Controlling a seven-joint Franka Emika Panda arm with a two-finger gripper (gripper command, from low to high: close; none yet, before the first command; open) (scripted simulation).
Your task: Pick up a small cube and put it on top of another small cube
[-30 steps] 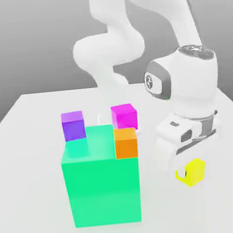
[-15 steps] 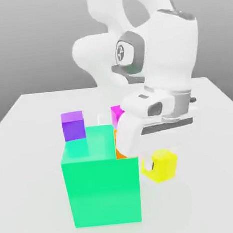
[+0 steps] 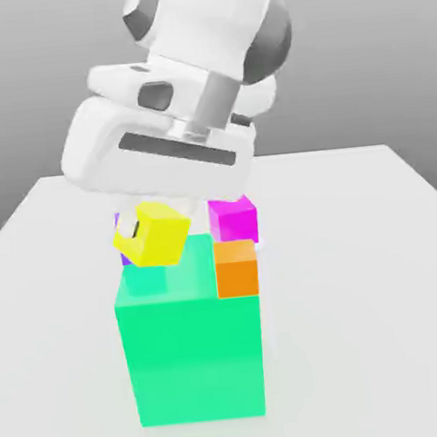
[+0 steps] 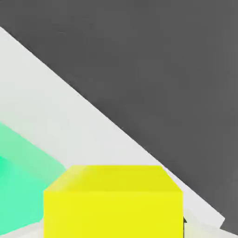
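Yellow and tilted, the small cube hangs pinched in the closed fingers above the big green cube, in front of the purple cube, with the orange cube off toward the exterior view's right.

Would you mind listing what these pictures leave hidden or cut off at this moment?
- Purple cube, exterior view: mostly hidden behind the yellow cube held in the gripper.
- Robot arm, exterior view: cut off by the top edge.
- Yellow cube, hand view: its lower part is cut off by the picture's edge.
- Big green cube, hand view: cut off by the edge and partly hidden by the yellow cube.
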